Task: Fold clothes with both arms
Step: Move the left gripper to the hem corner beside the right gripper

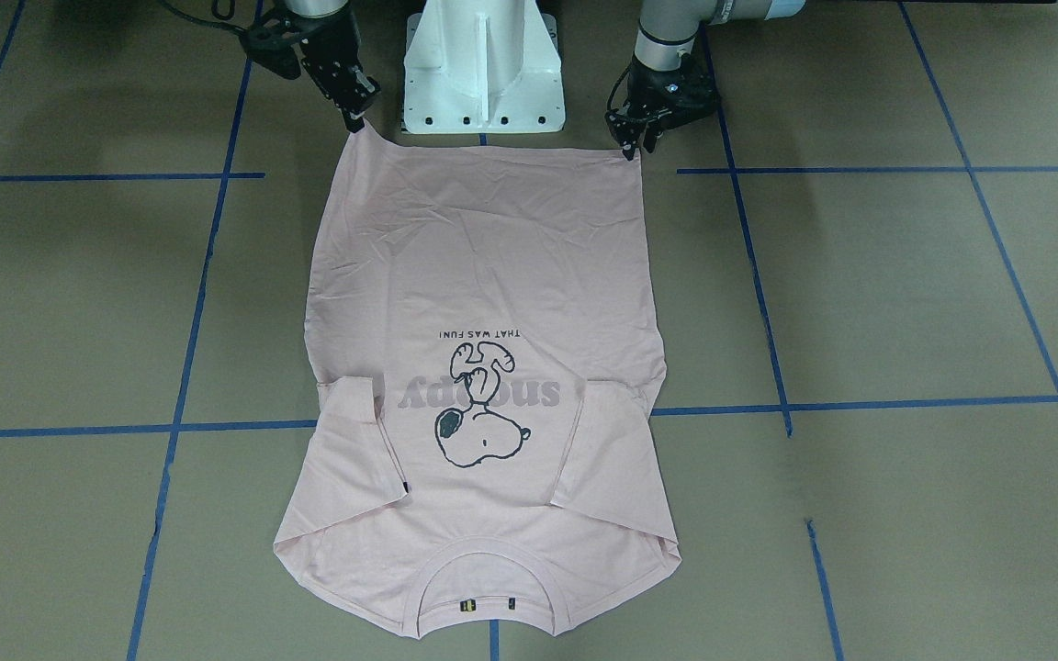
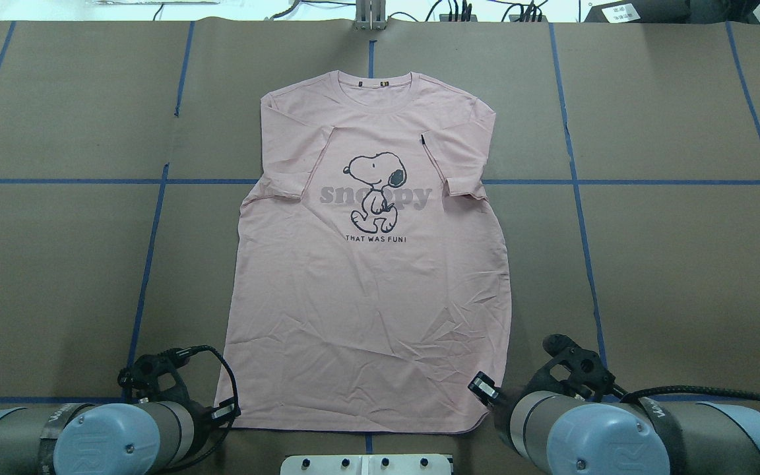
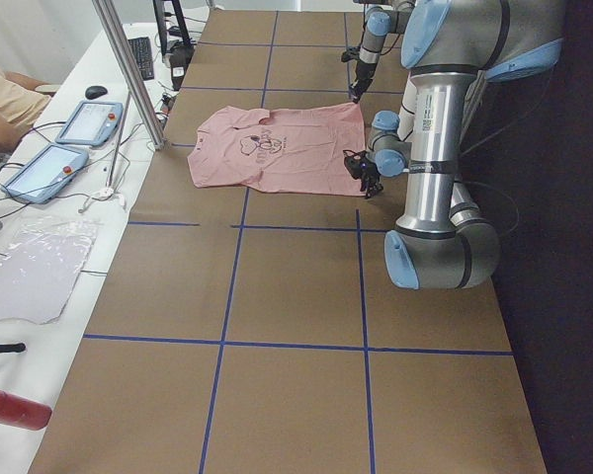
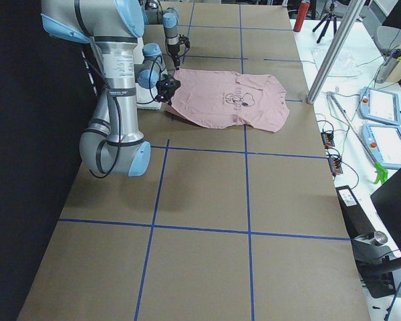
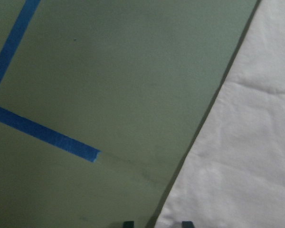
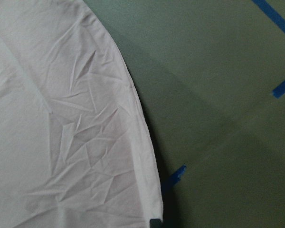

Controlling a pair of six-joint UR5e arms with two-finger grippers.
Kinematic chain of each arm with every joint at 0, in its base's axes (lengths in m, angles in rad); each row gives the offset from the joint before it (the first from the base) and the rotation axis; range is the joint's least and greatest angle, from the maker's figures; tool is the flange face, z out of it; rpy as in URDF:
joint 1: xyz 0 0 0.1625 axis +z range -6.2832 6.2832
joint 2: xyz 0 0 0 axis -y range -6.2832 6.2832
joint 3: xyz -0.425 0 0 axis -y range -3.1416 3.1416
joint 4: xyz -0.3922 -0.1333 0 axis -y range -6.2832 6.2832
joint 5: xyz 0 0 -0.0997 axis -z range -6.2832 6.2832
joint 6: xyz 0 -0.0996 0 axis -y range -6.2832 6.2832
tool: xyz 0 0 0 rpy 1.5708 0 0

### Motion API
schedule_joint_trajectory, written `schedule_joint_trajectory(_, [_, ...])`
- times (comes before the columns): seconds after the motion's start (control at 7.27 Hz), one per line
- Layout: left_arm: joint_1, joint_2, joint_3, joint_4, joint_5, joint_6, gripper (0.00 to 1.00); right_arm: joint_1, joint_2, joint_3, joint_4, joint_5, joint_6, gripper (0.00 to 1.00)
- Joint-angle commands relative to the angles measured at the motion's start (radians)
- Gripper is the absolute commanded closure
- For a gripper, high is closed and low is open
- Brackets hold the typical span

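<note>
Left gripper (image 1: 632,150) sits low at the shirt's near-left hem corner. Wrist view shows its fingertips (image 5: 128,223) spread with the corner edge lying between them, not pinched yet.

Shirt (image 2: 367,297) lies flat mid-table (image 2: 683,264), print up. Neck (image 2: 373,82) is far from the robot, sleeves (image 2: 287,165) are folded in over the chest, and the hem (image 2: 353,427) is just in front of the base (image 1: 483,64).

Right gripper (image 1: 354,122) is at the other hem corner. Its wrist view shows a single dark tip (image 6: 155,222), right at the cloth's edge. The corner peaks up to it, so the fingers look pressed together on the shirt.

Handling guess: thin, light, limp cotton, already creased. It will likely drape and sag between grips and may drag on the table.

Best hold: the two hem corners. Pinch both layers, lift level and together, carry the hem toward the neck.
</note>
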Motion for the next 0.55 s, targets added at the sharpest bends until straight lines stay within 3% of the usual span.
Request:
schedule_joint_trajectory(0.0, [0.002,-0.006,0.007,0.000,-0.002,0.000,0.69,0.002,-0.002,0.002,-0.001,0.000,0.000,1.00])
schedule_joint_trajectory(0.28, [0.002,-0.015,0.004,0.000,-0.005,0.000,1.00,0.000,0.000,0.002,0.000,0.000,0.000,1.00])
schedule_joint_trajectory(0.41, [0.002,-0.017,0.001,0.000,-0.005,0.000,1.00,0.000,0.000,0.003,0.000,0.000,0.000,1.00])
